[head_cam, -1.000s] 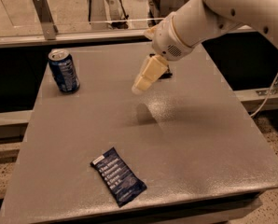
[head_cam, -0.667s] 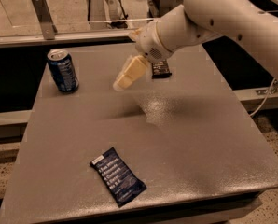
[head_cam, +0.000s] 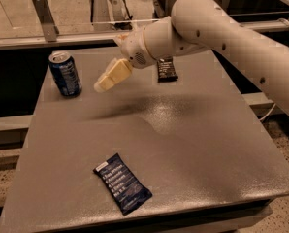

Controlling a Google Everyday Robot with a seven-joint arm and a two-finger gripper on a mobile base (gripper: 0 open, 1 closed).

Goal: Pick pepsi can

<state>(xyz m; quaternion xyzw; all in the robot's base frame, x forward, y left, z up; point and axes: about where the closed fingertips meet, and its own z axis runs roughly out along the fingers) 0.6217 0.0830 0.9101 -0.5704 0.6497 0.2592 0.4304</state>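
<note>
The pepsi can (head_cam: pixel 65 74) stands upright at the far left of the grey table (head_cam: pixel 193 144), dark blue with a silver top. My gripper (head_cam: pixel 102 85), with pale cream fingers, hangs above the table just right of the can, a short gap away from it. It holds nothing that I can see. The white arm reaches in from the upper right.
A flat dark blue bar wrapper (head_cam: pixel 122 183) with white text lies near the table's front edge. A smaller black bar wrapper (head_cam: pixel 167 69) lies at the back, partly behind the arm. A metal rail and upright bracket (head_cam: pixel 43 16) run behind the table.
The gripper has moved left across the table toward the can. The black wrapper behind the arm has come into fuller view.
</note>
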